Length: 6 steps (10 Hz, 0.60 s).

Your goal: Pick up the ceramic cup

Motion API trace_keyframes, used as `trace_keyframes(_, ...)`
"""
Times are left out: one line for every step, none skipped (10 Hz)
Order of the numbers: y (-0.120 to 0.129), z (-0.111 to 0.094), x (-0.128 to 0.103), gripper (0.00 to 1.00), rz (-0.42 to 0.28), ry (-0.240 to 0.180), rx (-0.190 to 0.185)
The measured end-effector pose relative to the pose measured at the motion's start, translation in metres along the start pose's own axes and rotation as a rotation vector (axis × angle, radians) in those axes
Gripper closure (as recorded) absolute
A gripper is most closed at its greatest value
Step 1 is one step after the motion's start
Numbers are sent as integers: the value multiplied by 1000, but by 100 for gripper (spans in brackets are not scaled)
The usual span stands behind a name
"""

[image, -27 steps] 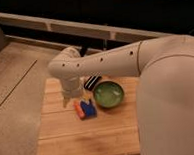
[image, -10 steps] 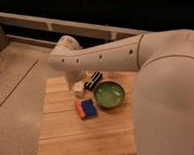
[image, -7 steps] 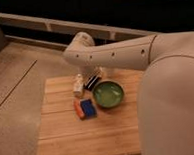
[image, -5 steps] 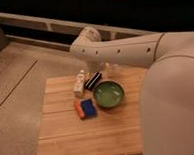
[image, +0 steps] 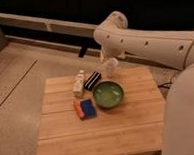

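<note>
The ceramic cup is small, pale and handleless, at the far edge of the wooden table, behind the green bowl. My gripper is right above the cup, at the end of the white arm, and is mostly hidden by the arm. The gripper is well above the cup's rim. The cup rests on the table.
A small white bottle and a black box stand left of the bowl. An orange and blue sponge lies in front of them. A dark wall with a pale ledge runs behind the table, with grey floor to the left.
The arm has risen from low over the bottle and sponge and swung right and back. Its end now sits over the cup. The bottle, box, bowl and sponge have not moved.
</note>
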Motion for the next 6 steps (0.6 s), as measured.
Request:
trace_keyframes(5,0,-1,35,-5,-1,-4)
trace_keyframes(5,0,-1,35,-5,-1,-5)
trace_keyframes(4,0,0,35,-5,0,-4)
trace_keyframes(7,2,7,35,-18,12,1)
trace_keyframes(10,5,15,35,-35,24,17)
trace_keyframes(12,11,27,35,-66,45,45)
